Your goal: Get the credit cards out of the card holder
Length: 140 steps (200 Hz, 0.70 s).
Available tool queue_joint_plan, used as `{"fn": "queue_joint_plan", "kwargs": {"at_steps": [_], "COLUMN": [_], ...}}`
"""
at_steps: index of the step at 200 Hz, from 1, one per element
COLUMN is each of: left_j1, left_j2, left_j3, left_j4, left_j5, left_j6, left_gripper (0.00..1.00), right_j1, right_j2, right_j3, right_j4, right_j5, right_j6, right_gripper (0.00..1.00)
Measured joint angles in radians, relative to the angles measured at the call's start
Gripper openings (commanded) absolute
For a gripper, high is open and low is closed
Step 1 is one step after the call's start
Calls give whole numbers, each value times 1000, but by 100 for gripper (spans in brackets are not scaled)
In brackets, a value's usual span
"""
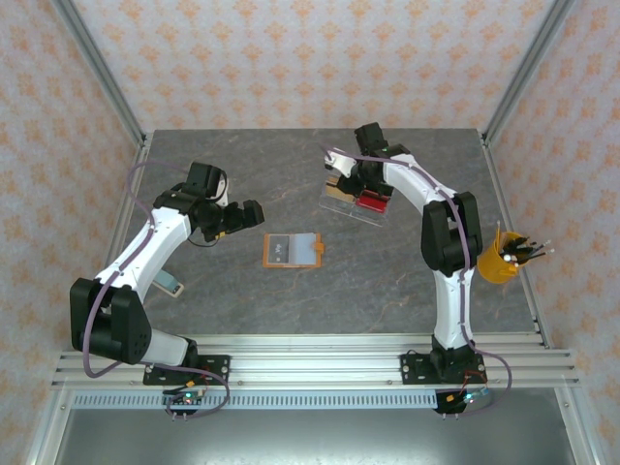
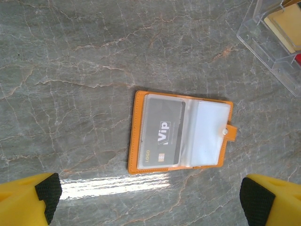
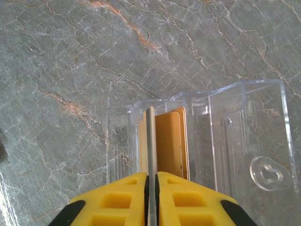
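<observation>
Beyond the card holder, on its far right side, the right pincer is closed on a thin grey card. The card is held edge-on in a slot of a clear case, just beside a tan block. The card holder itself is laid open and flat on the surface. A dark card marked VIP is seen in the clear sleeve on the half away from the snap tab. The sleeve next to the tab looks empty. Off the left side of the holder the left pincer is held wide open, with nothing between its fingers.

The step in hand is judged to be the setting down of a card taken from the holder. Next, the held card must be let go and the right pincer lifted clear of the case. The VIP card must then be slid out of its sleeve. For that, a pinch on its thin edge is called for while the holder is kept from sliding.
</observation>
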<state>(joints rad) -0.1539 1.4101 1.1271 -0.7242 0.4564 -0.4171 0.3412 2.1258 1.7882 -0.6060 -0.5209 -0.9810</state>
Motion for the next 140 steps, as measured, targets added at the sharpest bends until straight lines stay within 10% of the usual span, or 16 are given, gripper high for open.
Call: {"fn": "queue_joint_plan", "kwargs": {"at_steps": [75, 140], "left_j1": [0, 0], "left_j2": [0, 0], "left_j3": [0, -34], "left_j4": [3, 42], "left_j5": [8, 34], "left_j6": [0, -31], "left_gripper": [100, 100], "right_j1": [0, 11], "right_j2": [-8, -301], "right_j3": [-6, -271], "right_j4": [9, 188], "right_j5": [-4, -34], "right_j6": [37, 444], "right_gripper": [21, 31]}}
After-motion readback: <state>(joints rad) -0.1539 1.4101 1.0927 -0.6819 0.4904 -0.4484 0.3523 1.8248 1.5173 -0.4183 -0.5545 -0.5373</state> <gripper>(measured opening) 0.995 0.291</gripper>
